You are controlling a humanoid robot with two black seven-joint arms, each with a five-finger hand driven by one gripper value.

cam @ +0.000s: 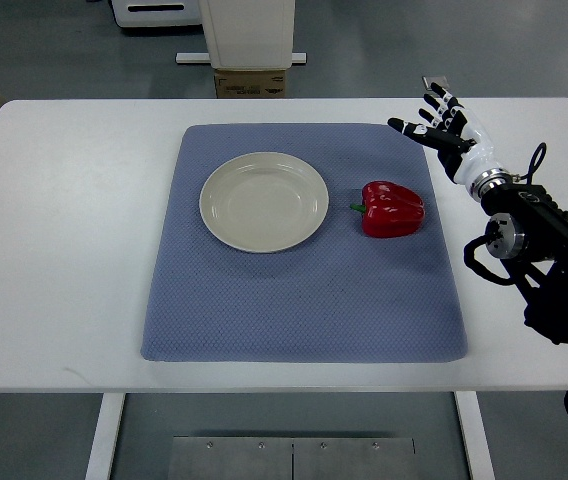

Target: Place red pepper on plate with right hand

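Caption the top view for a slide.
Right hand open above the mat's corner; red pepper beside empty plate.

Glossy red pepper [394, 208], smooth matt cream plate [264, 201], textured blue cloth mat [304, 300], smooth white table [64, 250].

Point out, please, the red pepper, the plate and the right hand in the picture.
red pepper [394, 209]: top view, middle of its red body.
plate [263, 201]: top view, bare centre of the dish.
right hand [446, 127]: top view, middle of the hand, fingers spread and empty.
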